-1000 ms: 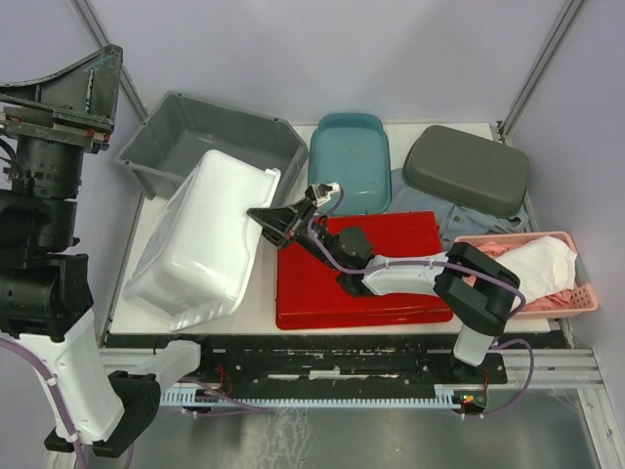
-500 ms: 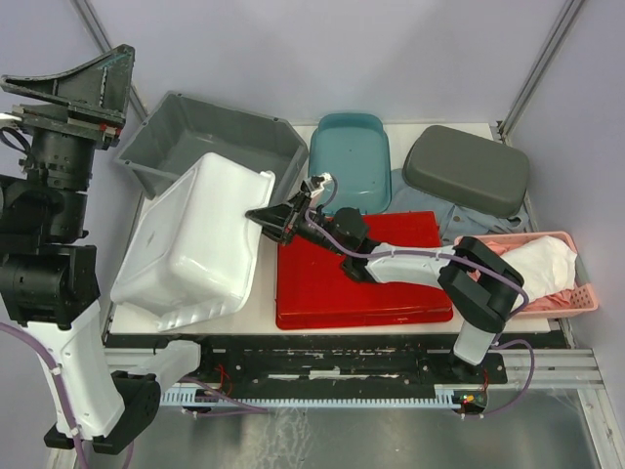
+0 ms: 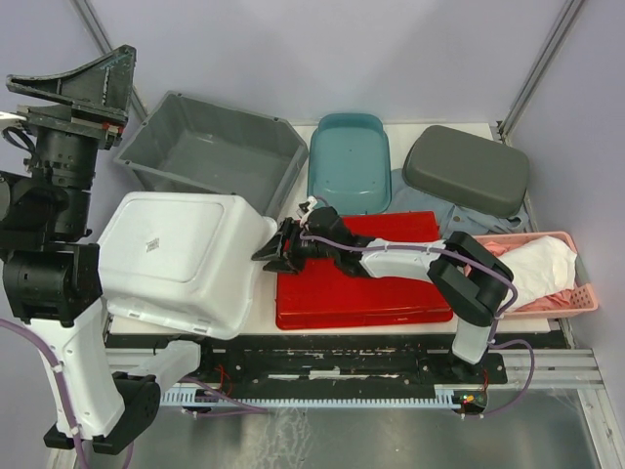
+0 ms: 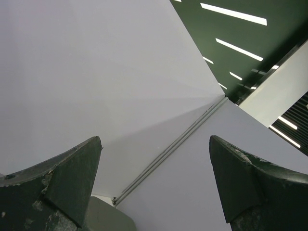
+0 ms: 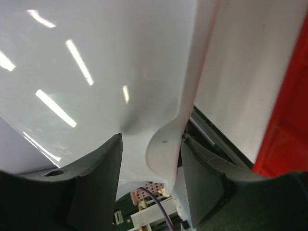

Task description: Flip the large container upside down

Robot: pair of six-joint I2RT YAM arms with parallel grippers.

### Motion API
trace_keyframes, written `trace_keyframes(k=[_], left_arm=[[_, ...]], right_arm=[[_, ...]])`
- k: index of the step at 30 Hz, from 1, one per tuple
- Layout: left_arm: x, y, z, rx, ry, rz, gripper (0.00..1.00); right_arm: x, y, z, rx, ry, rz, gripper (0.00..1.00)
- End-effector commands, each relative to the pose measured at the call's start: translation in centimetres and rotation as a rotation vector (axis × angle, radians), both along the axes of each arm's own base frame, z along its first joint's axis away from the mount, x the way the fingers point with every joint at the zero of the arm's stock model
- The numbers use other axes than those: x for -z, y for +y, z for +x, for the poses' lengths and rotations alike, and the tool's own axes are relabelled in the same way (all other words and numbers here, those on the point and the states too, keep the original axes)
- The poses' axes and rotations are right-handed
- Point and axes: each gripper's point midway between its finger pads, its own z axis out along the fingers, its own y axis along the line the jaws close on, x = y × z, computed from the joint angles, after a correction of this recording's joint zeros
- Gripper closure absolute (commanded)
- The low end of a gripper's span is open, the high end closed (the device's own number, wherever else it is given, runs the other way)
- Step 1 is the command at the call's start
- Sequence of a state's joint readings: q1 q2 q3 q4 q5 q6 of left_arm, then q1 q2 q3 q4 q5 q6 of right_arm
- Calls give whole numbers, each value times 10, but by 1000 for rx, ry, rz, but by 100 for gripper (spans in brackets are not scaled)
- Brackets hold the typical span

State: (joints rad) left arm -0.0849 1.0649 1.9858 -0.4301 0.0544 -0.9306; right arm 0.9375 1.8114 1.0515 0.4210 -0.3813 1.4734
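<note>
While our right claw point(image 3: 271, 252) is opening around the rim of the large white container point(image 3: 171, 259), which lies bottom-up but tilted at the left of the surface point(image 3: 264, 308), we judge the flip nearly done, only settling and release remaining, left claw point(image 4: 154, 139) apart and empty

Overhead looks down; left wrist faces ceiling point(image 4: 250, 43), right hugs container point(image 5: 96, 72).

The large container point(image 3: 181, 264) is smooth, glossy white plastic that mirrors the ceiling lights. The red tray point(image 3: 371, 298) is shiny plastic too. The grey bin point(image 3: 210, 147) and teal tub point(image 3: 349, 161) look like duller plastic. The white cloth point(image 3: 539, 262) is soft and crumpled, and the pink basket point(image 3: 557, 304) is slotted plastic.
</note>
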Motion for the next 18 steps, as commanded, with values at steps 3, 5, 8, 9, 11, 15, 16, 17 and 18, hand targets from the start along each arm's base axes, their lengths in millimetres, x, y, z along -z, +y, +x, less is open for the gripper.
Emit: trace_keyframes(k=[3, 5, 8, 9, 11, 15, 16, 17, 18], left_arm=[[-7, 0, -2, 10, -39, -29, 1], [-5, -1, 0, 17, -34, -29, 1], [-1, -3, 4, 27, -24, -30, 1], [0, -3, 4, 29, -23, -31, 1], [2, -4, 7, 35, -18, -30, 1], [10, -12, 13, 68, 1, 1, 1], [16, -15, 16, 82, 21, 17, 1], [25, -18, 20, 91, 50, 38, 1], [36, -22, 27, 101, 90, 65, 1]], right_arm=[[-8, -12, 6, -30, -61, -57, 31], [-4, -15, 5, -72, -92, -121, 27], [-5, -17, 6, -113, -133, -190, 20], [-6, -18, 7, -123, -150, -204, 19], [-8, -21, 9, -137, -174, -239, 18], [-33, -29, 18, -161, -322, -299, 17], [-42, -34, 21, -170, -383, -327, 16], [-48, -40, 26, -170, -432, -365, 16], [-56, -46, 32, -162, -477, -405, 15]])
